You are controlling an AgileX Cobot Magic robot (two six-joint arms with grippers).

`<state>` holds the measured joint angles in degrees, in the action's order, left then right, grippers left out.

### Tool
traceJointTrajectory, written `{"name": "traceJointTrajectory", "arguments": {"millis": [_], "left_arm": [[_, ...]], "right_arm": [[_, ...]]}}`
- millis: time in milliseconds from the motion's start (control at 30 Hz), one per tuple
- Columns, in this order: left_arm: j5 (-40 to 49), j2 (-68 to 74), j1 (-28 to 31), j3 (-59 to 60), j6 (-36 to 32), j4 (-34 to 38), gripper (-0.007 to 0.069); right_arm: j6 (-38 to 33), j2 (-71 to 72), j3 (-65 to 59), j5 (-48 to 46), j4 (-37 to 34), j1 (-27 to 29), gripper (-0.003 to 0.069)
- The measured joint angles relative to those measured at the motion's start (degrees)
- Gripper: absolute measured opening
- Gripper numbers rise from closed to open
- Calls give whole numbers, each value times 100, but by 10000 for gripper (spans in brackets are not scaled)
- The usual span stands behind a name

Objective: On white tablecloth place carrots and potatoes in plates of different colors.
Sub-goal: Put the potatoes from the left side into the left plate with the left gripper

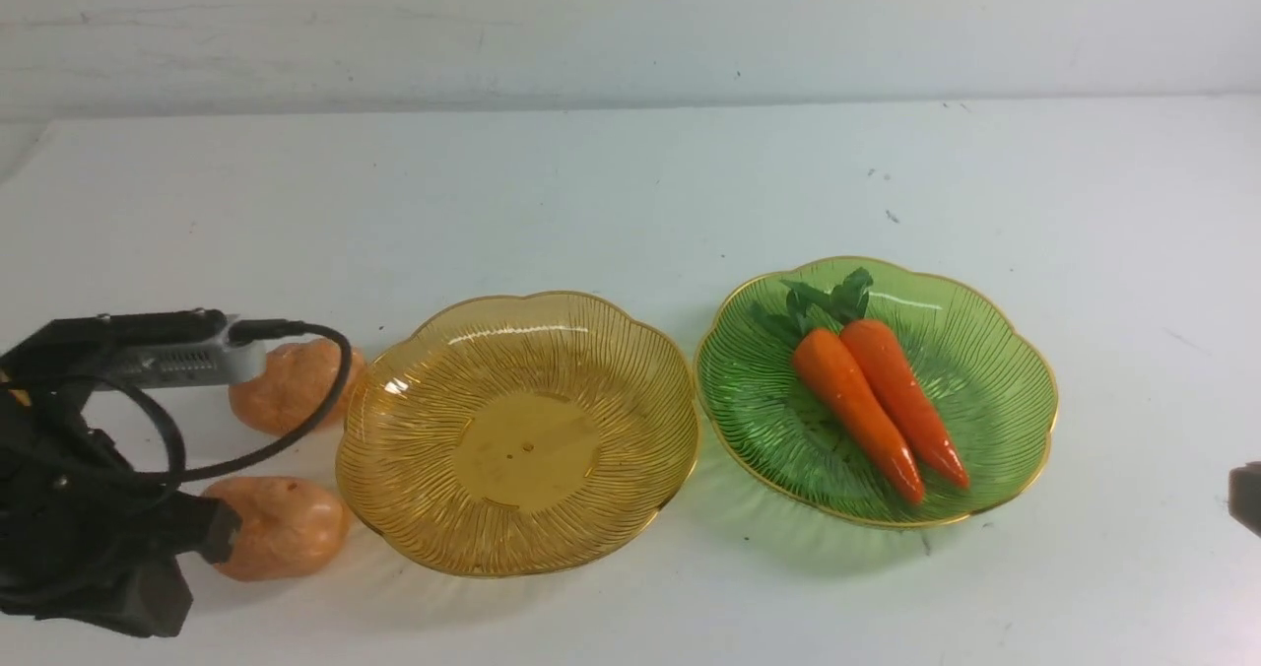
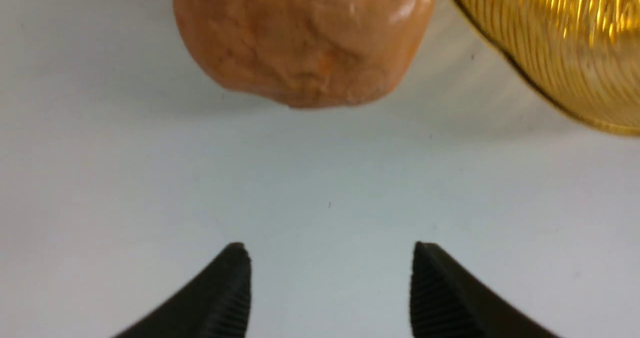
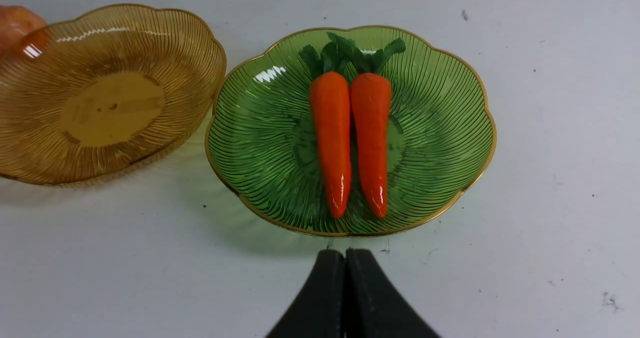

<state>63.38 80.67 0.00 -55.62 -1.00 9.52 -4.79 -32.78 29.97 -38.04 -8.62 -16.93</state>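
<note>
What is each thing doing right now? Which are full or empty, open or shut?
green plate: holds both carrots.
carrots: lying side by side in the green plate.
amber plate: empty.
near potato: on the white tablecloth, outside both plates.
far potato: on the white tablecloth, outside both plates.
left gripper: open, holding nothing.
right gripper: shut, holding nothing.

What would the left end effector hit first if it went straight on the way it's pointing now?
Probably the white tablecloth: it lies bare straight below the open left end effector, with a potato a little further forward. The amber plate sits off to one side. Height is hard to judge.
</note>
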Motion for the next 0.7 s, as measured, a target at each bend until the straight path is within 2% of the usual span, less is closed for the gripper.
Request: {"name": "traceJointTrajectory", "arguments": {"millis": [67,133,200,333,533,633,700], "left_arm": [[-114,112,0,-157,213,6,435],[-446,377,0,-363,716,6,582],[-683,601,0,-380,1237,6,662],[-985,1029,0,-380,2318,1,683],[-1432,1287,0,-380,3147,1,683],[-1560,1286,0,-425,3135,1,683],[-1393,1286,0,-634,2664,1,673]], "right_arm": [[0,0,0,0,0,0,-15],[0,0,0,-4,0,0,-15],[0,0,0,-4,0,0,-15],[0,0,0,-4,-18,0,-15],[0,0,0,-4,-18,0,-15],[0,0,0,-4,-18,0,-15],[0,0,0,-4,-18,0,-15]]}}
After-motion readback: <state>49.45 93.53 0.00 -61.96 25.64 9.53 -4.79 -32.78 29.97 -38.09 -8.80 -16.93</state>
